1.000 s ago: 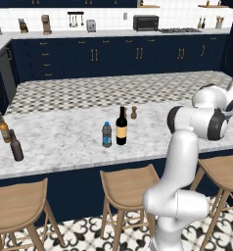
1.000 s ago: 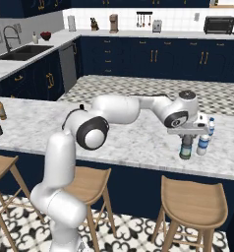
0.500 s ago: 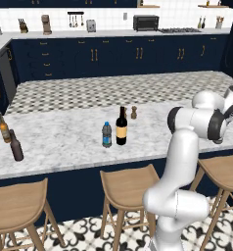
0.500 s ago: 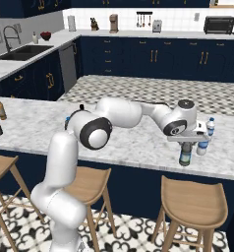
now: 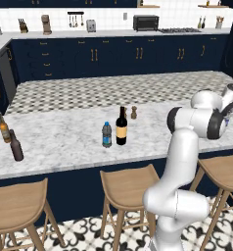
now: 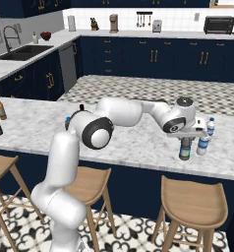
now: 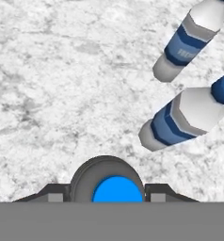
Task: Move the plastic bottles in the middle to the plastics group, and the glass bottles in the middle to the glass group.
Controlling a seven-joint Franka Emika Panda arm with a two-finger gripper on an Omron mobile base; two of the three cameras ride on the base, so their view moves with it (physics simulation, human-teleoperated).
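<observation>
- A small grey-tinted clear plastic water bottle with a blue cap (image 6: pixel 185 149) stands upright near the right end of the white marble island counter (image 6: pixel 138 142); in the hand view its blue cap (image 7: pixel 117 189) sits directly beneath the camera, between the two dark finger tips.
- The two-finger gripper (image 6: pixel 187 140) is pinched on this bottle's upper part; the base of the bottle looks to be at or just above the counter, and I cannot tell which.
- Just beside it stand two whitish clear water bottles with blue caps and blue labels (image 6: pixel 203 142), the plastics group; near the held bottle, not touching it.
- Progress, as a judgement: one plastic bottle has reached its group but is not yet let go.
- In the middle of the counter there remain a second grey-tinted water bottle (image 5: pixel 106 135) and, just beside it, a tall dark wine bottle with a tan-yellow label (image 5: pixel 121 127); both are yet to be moved.
- At the far left end stand an amber-brown bottle with a pale label (image 5: pixel 4 128) and a plain dark brown bottle (image 5: pixel 16 145); this is the glass group, where the wine bottle belongs.
</observation>
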